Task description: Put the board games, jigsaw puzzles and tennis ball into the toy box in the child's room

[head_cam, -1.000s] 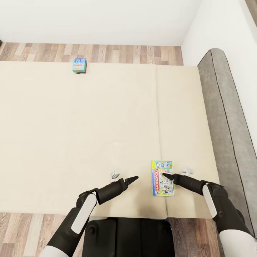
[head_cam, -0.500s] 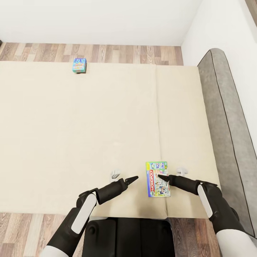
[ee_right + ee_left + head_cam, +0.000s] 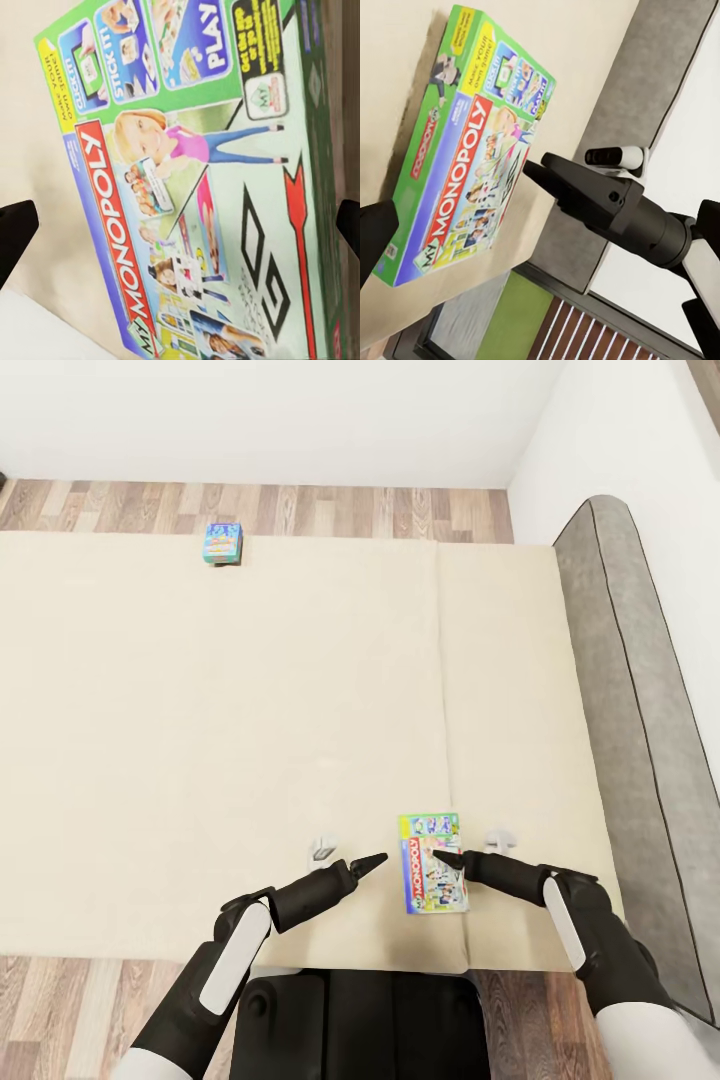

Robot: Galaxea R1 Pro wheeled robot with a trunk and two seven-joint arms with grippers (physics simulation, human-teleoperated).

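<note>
A green Monopoly board game [image 3: 420,882] lies flat on the beige bed [image 3: 250,710] close to its near edge. My right gripper [image 3: 440,855] is open and rests its tip on the box's top face; in the right wrist view its fingertips [image 3: 15,232] stand wide apart with the box [image 3: 202,195] spread between them. Just left of the box, a short gap away, my left gripper [image 3: 378,857] is open and holds nothing. The left wrist view shows the box [image 3: 457,172] with the right gripper [image 3: 531,169] on it. A second, blue board game [image 3: 222,544] sits at the bed's far edge.
A grey padded headboard [image 3: 630,690] runs along the bed's right side against the white wall. Wooden floor [image 3: 350,510] shows beyond the far edge and beneath the near edge. The wide middle of the mattress separates the two games.
My right gripper has moved left along the near edge, and the Monopoly box has slid left with it, toward my left gripper. The left arm has stayed still.
</note>
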